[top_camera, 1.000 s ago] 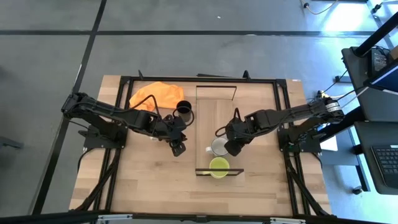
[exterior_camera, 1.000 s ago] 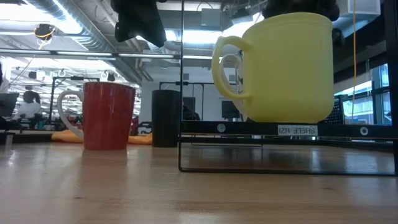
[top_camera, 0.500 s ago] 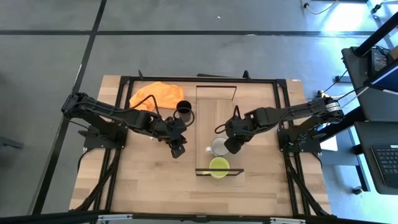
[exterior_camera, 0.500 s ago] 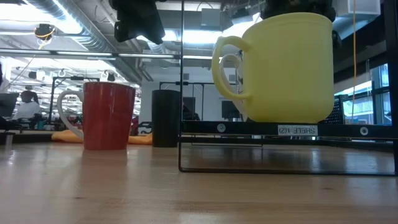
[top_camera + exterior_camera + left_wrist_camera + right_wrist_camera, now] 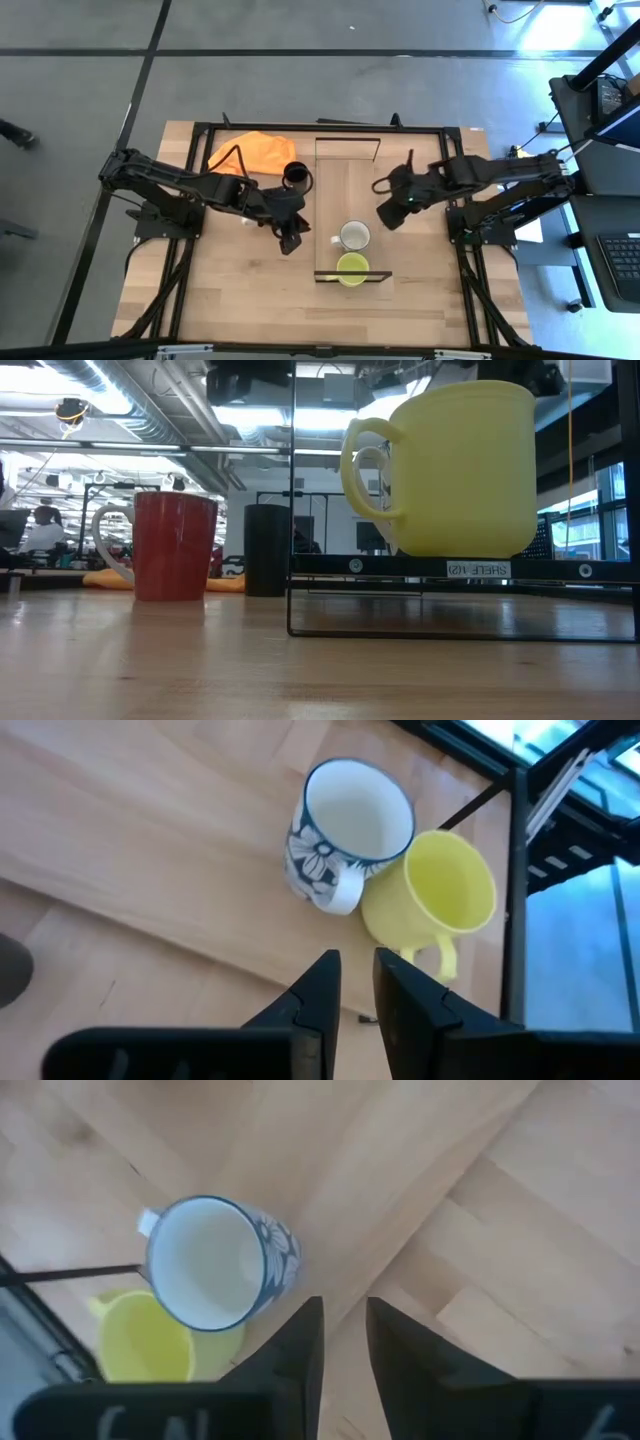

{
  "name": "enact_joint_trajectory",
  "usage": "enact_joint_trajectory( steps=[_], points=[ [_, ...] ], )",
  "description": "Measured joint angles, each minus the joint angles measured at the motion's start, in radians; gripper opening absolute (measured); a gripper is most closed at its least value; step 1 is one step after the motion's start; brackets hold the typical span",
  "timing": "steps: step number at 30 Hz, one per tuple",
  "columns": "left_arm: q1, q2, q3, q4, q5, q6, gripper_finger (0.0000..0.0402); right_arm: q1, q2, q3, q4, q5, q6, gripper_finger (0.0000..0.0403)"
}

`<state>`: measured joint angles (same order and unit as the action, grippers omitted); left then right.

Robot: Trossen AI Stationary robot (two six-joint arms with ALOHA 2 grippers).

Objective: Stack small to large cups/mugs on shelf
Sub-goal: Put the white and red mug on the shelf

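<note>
Two mugs stand on the shelf (image 5: 348,190), the narrow light-wood board that runs across the middle of the table (image 5: 230,300): a yellow-green mug (image 5: 351,267) at the shelf's front end, by the dark frame, and a white mug (image 5: 353,235) just behind it, so close that the two seem to touch in the wrist views. From the left wrist view the white mug shows a dark blue rim and a blue flower pattern on its side, with its handle turned toward the left gripper. The rest of the shelf behind these two is bare board. Off the shelf, a black cup (image 5: 295,175) stands on the table just beside the shelf's left edge, toward the back, and an orange cloth (image 5: 245,152) lies near the table's back left corner. In the low view a red mug (image 5: 172,546) with a white handle stands on the table to the left of the black cup. The left gripper (image 5: 290,238) hovers over the table just left of the shelf, level with the white mug, its fingers (image 5: 317,988) nearly together with only a thin gap and nothing between them. The right gripper (image 5: 385,215) hangs over the table off the shelf's right edge, near the white mug, its fingers (image 5: 305,1342) a little apart and empty.
</note>
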<state>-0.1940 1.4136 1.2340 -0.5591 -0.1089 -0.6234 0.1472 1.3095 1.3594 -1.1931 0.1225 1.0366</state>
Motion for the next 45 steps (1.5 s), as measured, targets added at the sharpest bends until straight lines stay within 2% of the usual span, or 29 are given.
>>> enact_joint_trajectory(
  steps=[4,13,21,28,32,35,39,45],
  points=[
    [-0.007,0.000,0.013,0.000,0.000,-0.012,0.0059,0.032,-0.034,0.000,0.000,-0.006,0.026,0.0081],
    [-0.063,0.000,0.013,-0.009,0.002,-0.063,0.0059,0.200,-0.044,0.000,-0.023,-0.019,0.140,0.0081],
    [-0.144,0.000,0.013,-0.008,0.025,-0.141,0.0059,0.301,-0.044,0.000,-0.036,0.027,0.266,0.0081],
    [-0.211,0.004,0.013,-0.009,-0.093,-0.213,0.0059,0.405,-0.036,0.000,0.012,0.032,0.371,0.0081],
    [-0.238,0.008,0.013,-0.086,-0.234,-0.291,0.0059,0.439,-0.020,0.000,0.113,0.078,0.371,0.0081],
    [-0.236,0.005,0.013,-0.148,-0.266,-0.316,0.0059,0.432,-0.016,-0.001,0.151,0.130,0.336,0.0081],
    [-0.210,-0.005,0.013,-0.186,-0.249,-0.299,0.0059,0.403,-0.016,-0.001,0.167,0.147,0.276,0.0081],
    [-0.075,-0.010,0.013,-0.222,-0.083,-0.137,0.0059,0.368,-0.016,-0.001,0.173,0.147,0.214,0.0081]
  ],
)
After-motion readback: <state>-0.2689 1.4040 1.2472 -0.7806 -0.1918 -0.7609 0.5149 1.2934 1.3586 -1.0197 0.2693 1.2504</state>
